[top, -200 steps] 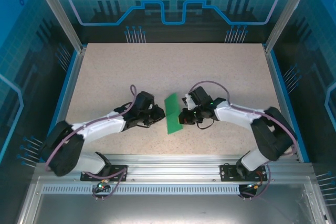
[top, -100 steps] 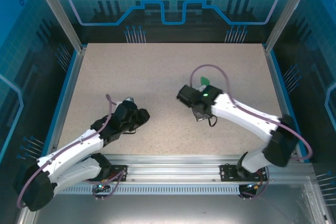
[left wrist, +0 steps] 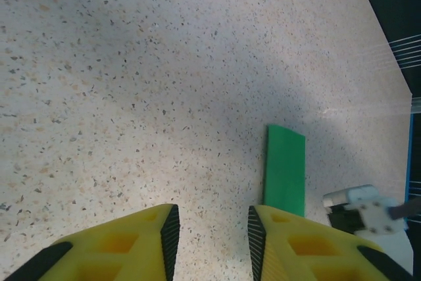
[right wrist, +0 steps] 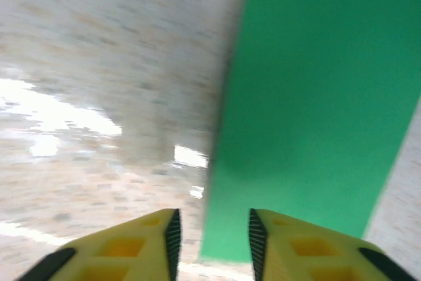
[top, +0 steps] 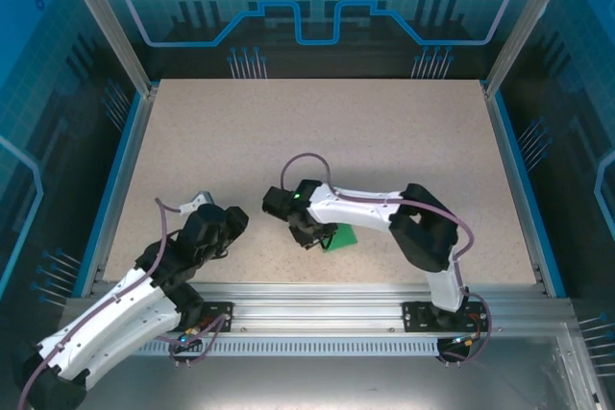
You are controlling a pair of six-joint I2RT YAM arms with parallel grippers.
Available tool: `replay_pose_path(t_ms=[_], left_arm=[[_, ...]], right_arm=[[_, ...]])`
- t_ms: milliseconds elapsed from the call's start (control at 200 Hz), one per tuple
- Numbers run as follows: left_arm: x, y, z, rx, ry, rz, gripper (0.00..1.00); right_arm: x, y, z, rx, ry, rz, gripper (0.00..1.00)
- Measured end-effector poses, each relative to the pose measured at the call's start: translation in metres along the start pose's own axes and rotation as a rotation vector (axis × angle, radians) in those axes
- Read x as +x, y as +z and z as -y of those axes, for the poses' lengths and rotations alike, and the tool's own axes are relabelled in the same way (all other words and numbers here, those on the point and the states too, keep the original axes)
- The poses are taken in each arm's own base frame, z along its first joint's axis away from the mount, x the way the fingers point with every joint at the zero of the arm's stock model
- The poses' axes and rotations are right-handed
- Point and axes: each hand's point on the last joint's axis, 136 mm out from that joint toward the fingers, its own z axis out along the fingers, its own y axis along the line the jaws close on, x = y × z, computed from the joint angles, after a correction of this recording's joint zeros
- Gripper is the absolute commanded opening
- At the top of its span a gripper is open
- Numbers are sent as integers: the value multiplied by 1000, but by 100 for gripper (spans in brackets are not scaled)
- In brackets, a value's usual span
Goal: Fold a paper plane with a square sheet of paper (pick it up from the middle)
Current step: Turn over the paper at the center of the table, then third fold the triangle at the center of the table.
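The green paper [top: 343, 237] is folded into a narrow strip and lies flat on the table near the front centre. My right gripper [top: 309, 233] hovers over its left end, open. In the blurred right wrist view the green paper [right wrist: 316, 103] fills the right half, with its lower corner between the open right gripper [right wrist: 212, 241] fingers. My left gripper [top: 229, 221] sits well to the left, drawn back and open. The left wrist view shows the green paper [left wrist: 285, 170] just ahead and right of the empty left gripper [left wrist: 210, 241].
The speckled beige table [top: 317, 132] has blue side rails and an aluminium rail [top: 317, 300] along the near edge. Part of the right arm [left wrist: 365, 208] appears beside the strip in the left wrist view.
The left arm has pulled back toward the near left. The right arm swung away and then folded in toward the front centre, and the green paper now lies nearer the front edge.
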Motion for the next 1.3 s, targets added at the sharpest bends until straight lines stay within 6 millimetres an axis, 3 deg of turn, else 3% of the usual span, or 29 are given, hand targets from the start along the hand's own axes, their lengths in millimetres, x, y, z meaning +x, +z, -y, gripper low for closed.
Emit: replay_pose_path(t_ms=[120, 250, 360, 460, 645, 780, 1005, 1300], left_arm=[[3, 4, -1, -3, 8, -14, 45], [19, 24, 8, -3, 49, -96, 44], [46, 48, 14, -30, 105, -229, 39], [72, 68, 32, -32, 170, -348, 33], [111, 92, 87, 52, 254, -487, 24], [137, 109, 104, 56, 281, -563, 18], [168, 126, 87, -25, 312, -642, 16], [171, 130, 73, -76, 318, -649, 14]], right_arm=[[0, -23, 13, -209, 82, 62, 48], [-6, -38, 70, -351, 264, 150, 50], [-1, -27, 114, -434, 408, 184, 50], [16, -4, 131, -495, 487, 140, 50], [29, 8, 126, -590, 489, 106, 49], [28, 9, 117, -649, 466, 122, 49], [27, 14, 108, -708, 448, 113, 50], [27, 23, 100, -721, 435, 85, 50]])
